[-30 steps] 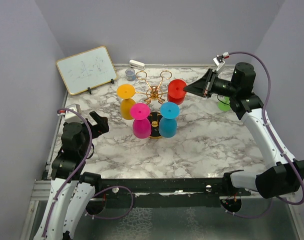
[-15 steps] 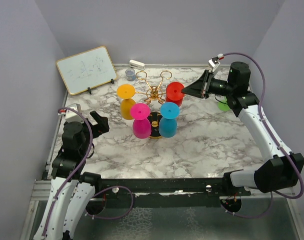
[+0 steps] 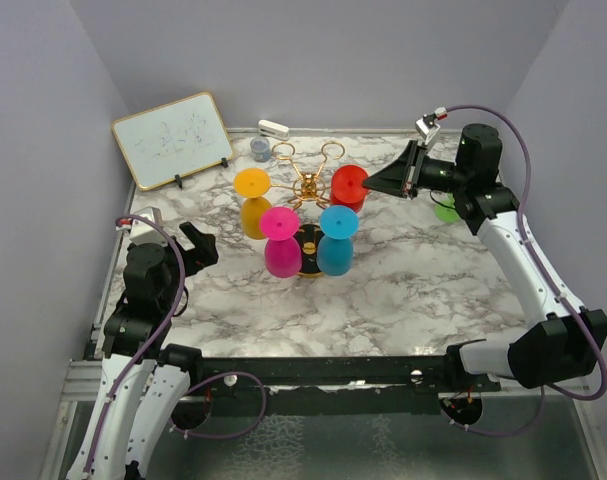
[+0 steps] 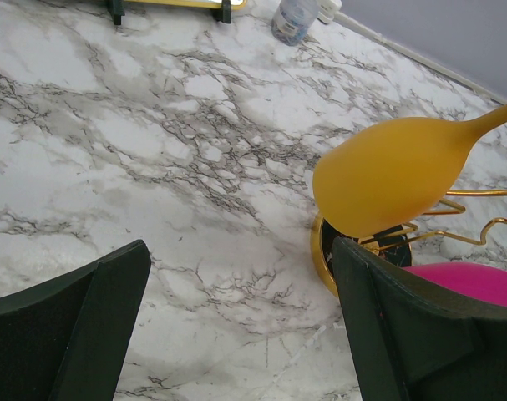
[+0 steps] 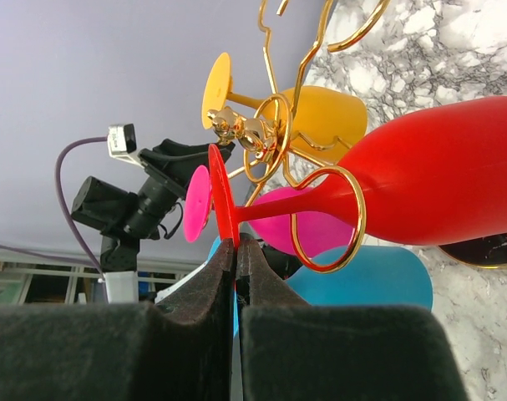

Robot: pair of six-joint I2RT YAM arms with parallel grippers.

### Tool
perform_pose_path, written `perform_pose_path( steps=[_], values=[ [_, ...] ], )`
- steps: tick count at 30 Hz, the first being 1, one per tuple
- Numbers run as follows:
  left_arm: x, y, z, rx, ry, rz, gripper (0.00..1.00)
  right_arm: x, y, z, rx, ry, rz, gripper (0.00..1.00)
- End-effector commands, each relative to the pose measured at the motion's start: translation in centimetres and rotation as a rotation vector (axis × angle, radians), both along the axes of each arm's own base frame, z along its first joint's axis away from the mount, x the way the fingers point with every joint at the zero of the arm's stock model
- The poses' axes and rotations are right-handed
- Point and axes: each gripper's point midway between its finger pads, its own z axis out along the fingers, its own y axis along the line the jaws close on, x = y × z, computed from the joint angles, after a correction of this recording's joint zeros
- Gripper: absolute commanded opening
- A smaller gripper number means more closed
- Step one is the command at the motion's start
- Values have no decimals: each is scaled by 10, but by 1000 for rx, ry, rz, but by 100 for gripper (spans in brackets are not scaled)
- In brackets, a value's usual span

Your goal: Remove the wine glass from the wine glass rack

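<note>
Four glasses (image 3: 279, 222) hang inverted on the wine glass rack (image 3: 305, 186). Item: red wine glass (image 5: 437, 171), foot rim pinched by the right gripper (image 5: 235, 249), tips closed on it, stem hooked in the rack just ahead. Probably light, rigid, slick, breakable; grip foot edge or stem.

R gripper (image 5: 235, 247) shut tight w/ foot rim of red wine glass (image 5: 437, 167) pinched at its tips, stem thru a gold ring of wine glass rack (image 5: 240, 129); yellow glass (image 5: 328, 117), pink glass (image 5: 293, 232) & blue glass (image 5: 378, 288) behind.
</note>
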Motion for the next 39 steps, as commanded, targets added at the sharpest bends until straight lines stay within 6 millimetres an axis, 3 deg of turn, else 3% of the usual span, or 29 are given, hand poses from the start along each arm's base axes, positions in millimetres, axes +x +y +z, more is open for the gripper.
perform_pose_path(
  steps=[1,16,27,39],
  values=[
    [1,1,-2,0,-2,6,92,-14,3,-1,15,27,49,1],
    [1,1,-2,1,-1,8,92,8,2,-10,-58,41,3,1],
    [1,1,-1,0,-3,9,92,3,2,2,-70,54,28,1],
    [0,1,-1,1,-4,9,92,13,-1,-5,-157,26,32,1]
  ],
)
